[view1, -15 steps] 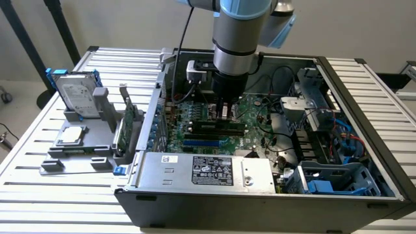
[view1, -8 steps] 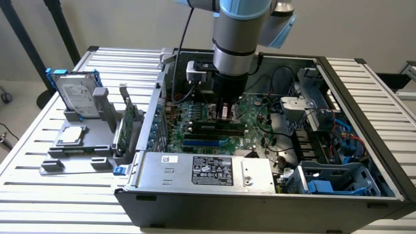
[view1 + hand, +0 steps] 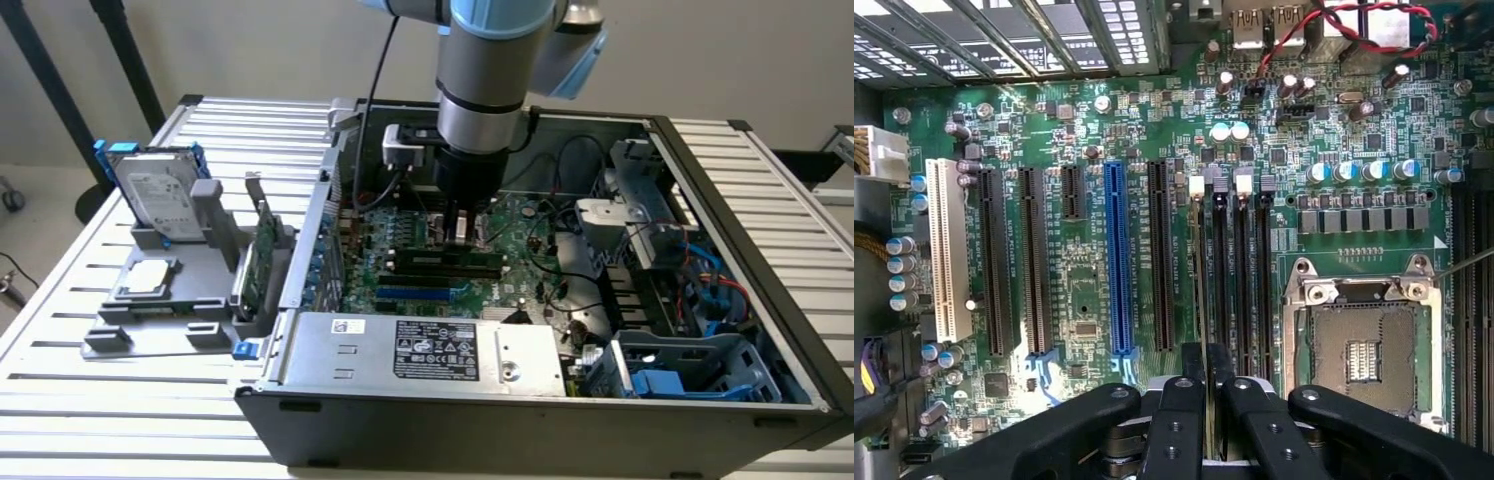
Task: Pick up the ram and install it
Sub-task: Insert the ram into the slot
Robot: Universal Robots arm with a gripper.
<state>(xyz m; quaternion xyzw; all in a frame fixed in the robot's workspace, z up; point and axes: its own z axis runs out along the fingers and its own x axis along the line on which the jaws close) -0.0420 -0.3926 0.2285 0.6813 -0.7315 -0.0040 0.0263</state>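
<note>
**A:** How many arms, and what is in the gripper?

**B:** One arm, reaching down into the open computer case (image 3: 747, 330). The gripper (image 3: 1204, 385) has its two black fingers (image 3: 1176, 420) nearly together, clamped on the edge of the ram (image 3: 1200, 270). The ram stands upright on the motherboard (image 3: 1084, 300), in the first of four parallel black memory slots (image 3: 1242, 280) just beside the empty CPU socket (image 3: 1362, 350).

**A:** Other slots?

**B:** From the wrist view I count one white slot (image 3: 947, 250), one blue slot (image 3: 1117, 260) and four black expansion slots of differing lengths around them.

**A:** Outside the case?

**B:** On the slatted table (image 3: 80, 250), at the exterior view's left, one grey holder (image 3: 167, 310) carries one silver hard drive (image 3: 158, 195) upright and one green expansion card (image 3: 264, 240) beside it.

**A:** Any writing?

**B:** The power supply (image 3: 427, 350) bears one black label (image 3: 437, 352) and one small white sticker; the text is too small to read.
</note>
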